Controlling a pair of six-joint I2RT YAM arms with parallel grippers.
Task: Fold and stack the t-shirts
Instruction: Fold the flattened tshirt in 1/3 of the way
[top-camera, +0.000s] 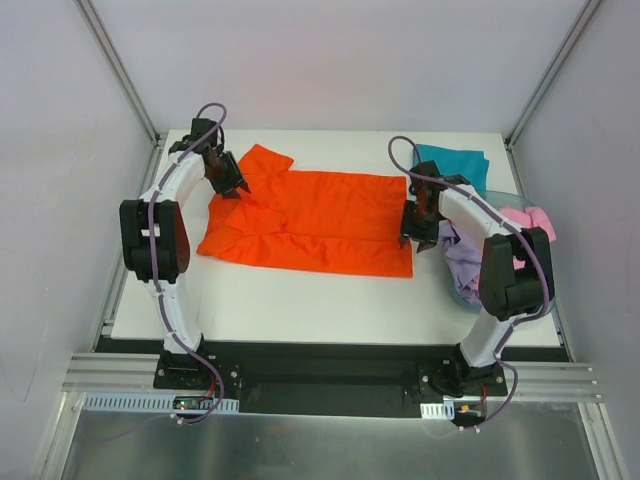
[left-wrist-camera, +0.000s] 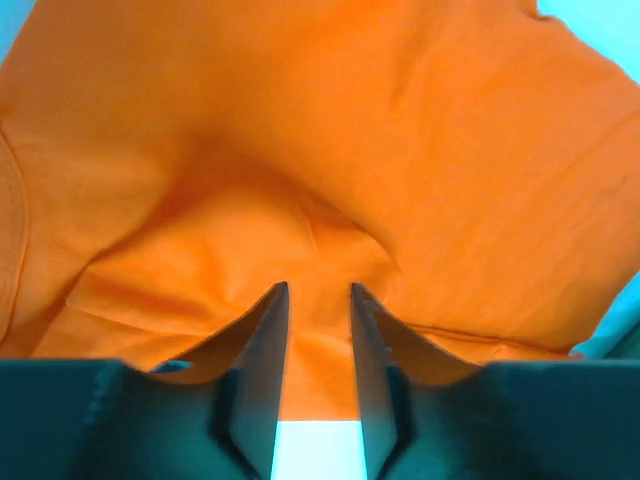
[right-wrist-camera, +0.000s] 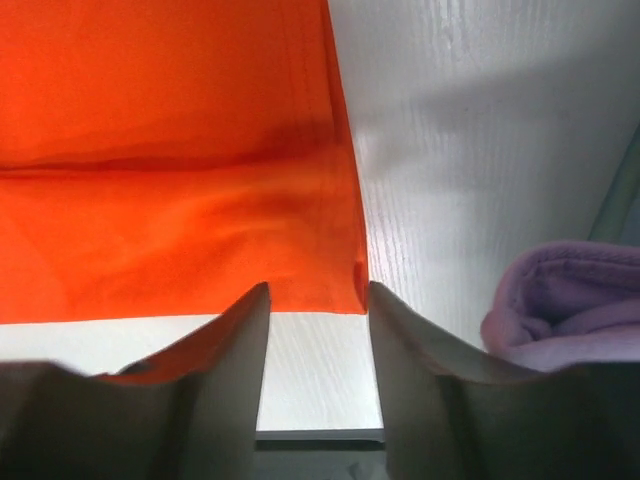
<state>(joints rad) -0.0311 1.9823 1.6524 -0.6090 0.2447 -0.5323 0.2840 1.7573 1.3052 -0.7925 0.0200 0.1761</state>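
on the tabletop (top-camera: 300, 300) seen from above, the orange-red t-shirt (top-camera: 320, 215) lay partly folded, the left pincer (top-camera: 232, 183) at its far left shoulder, the right pincer (top-camera: 413, 232) at its right hem. in the left wrist view, the fingers stood slightly apart over rumpled orange cloth. in the right wrist view, the fingers gaped at the hem corner, the lavender t-shirt (right-wrist-camera: 560, 300) near

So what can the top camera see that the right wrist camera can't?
Only the top camera shows the left gripper, the teal shirt, the pink shirt and the whole orange shirt, partly folded. Only the right wrist camera shows that shirt's hem corner up close, just ahead of the right gripper and its open fingers. Both show the orange shirt, the lavender shirt and the white table.
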